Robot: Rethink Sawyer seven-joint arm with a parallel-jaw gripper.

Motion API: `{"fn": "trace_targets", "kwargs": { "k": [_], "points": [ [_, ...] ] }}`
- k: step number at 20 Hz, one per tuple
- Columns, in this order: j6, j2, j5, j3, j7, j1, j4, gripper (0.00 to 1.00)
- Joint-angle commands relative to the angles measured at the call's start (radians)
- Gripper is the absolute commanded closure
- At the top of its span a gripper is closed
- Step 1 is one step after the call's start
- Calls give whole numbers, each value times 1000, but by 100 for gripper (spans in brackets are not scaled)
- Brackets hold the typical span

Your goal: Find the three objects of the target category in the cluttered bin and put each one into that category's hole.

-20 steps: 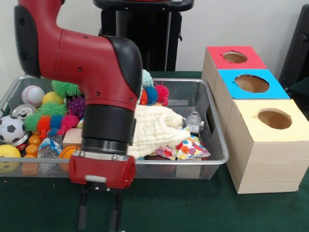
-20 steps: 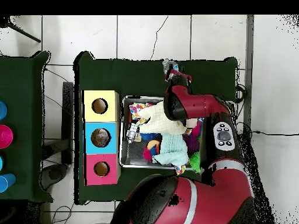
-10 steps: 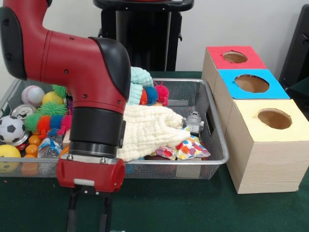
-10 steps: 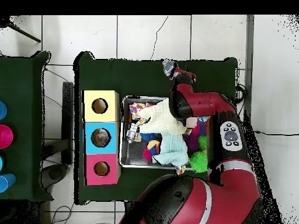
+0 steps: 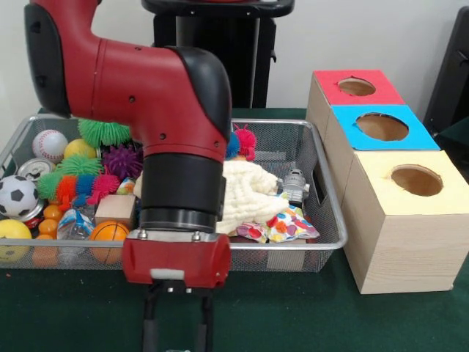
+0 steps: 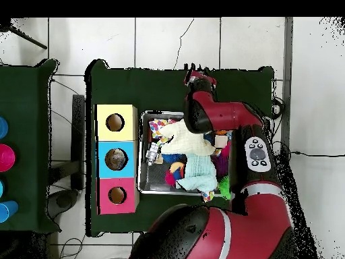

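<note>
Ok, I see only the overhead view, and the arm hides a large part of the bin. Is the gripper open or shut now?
Observer: Open. In the front view the gripper hangs outside the bin, with nothing between its fingers.
Operator: Is any bottle lying under the arm?
Observer: Yes, I think so. What looks like a clear bottle with blue marks lies near the bin's front wall, beside a small orange basketball.
Operator: What else is close to it?
Observer: A small soccer ball and a metal can lie further toward that end of the bin.
</note>
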Motion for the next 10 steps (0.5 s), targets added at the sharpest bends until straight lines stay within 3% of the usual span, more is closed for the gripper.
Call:
{"fn": "trace_targets", "kwargs": {
  "k": [1, 8, 10],
  "points": [
    [-16, -6, 52, 16, 133, 28, 103, 0],
    [88, 14, -5, -14, 18, 25, 58, 0],
    [112, 27, -11, -54, 2, 45, 36, 0]
  ]
}}
